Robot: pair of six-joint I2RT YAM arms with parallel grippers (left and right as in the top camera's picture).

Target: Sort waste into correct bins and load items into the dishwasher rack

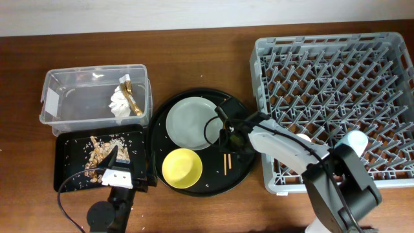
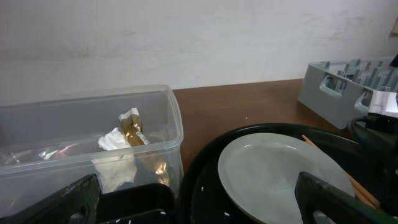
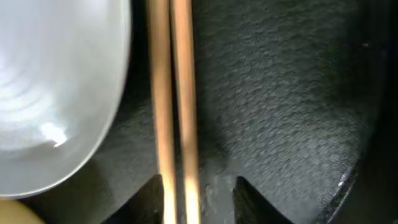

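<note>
Two wooden chopsticks [image 3: 173,93] lay side by side on the right part of the round black tray [image 3: 280,93], just beside the pale plate [image 3: 56,81], which sat on the tray's upper middle. The right gripper [image 3: 199,196] hung close over them with its jaws parted and both sticks between them. The sticks ran nearer its left finger than its right.

The step in hand looked like taking the chopsticks for the dishwasher rack [image 1: 336,77], which stood right of the tray. The waste seemed mostly sorted. The tissue [image 2: 115,140] and the wrapper [image 2: 132,129] lay in the clear tub [image 2: 74,109] up-left of the tray. The food scraps [image 1: 98,152] lay in the shallow black tray [image 1: 65,145] to its left (pale specks remained on the round one).

The left gripper [image 2: 199,186] hovered over that shallow tray, wide apart and empty. The yellow bowl [image 1: 182,167] waited on the round tray's lower part.

Next, I judged, the right gripper should shift to centre both sticks, sink, then pinch them together.
</note>
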